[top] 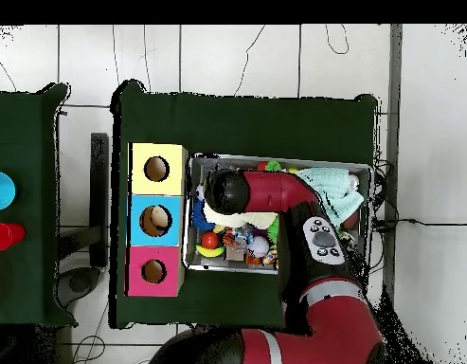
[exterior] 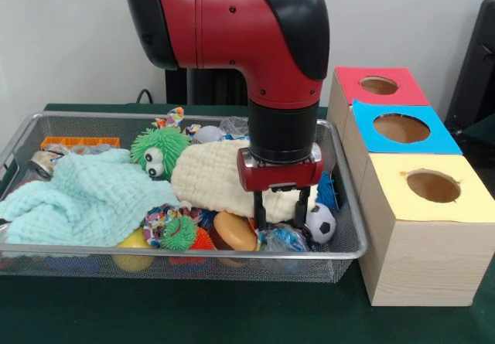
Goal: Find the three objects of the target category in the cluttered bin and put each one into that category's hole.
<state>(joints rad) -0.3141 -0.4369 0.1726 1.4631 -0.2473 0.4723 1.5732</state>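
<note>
A wire mesh bin (exterior: 155, 250) holds a jumble of toys and cloths. My gripper (exterior: 280, 219) hangs low in its right part, open, with nothing held between the black fingers (exterior: 260, 209). Its tips sit just above a crinkled clear wrapper (exterior: 282, 238), with a tan and brown disc to their left. A small soccer ball (exterior: 319, 223) lies right of the fingers. Behind them lies a cream cloth (exterior: 205, 175). In the overhead view the arm's head (top: 227, 192) hides the gripper over the bin (top: 191, 258).
A mint cloth (exterior: 85, 197) fills the bin's left, with a green fuzzy toy (exterior: 158, 149) behind it and a green spiky ball (exterior: 179, 233) in front. Right of the bin stand three wooden boxes with holes: red (exterior: 379, 86), blue (exterior: 401, 128), yellow (exterior: 433, 185).
</note>
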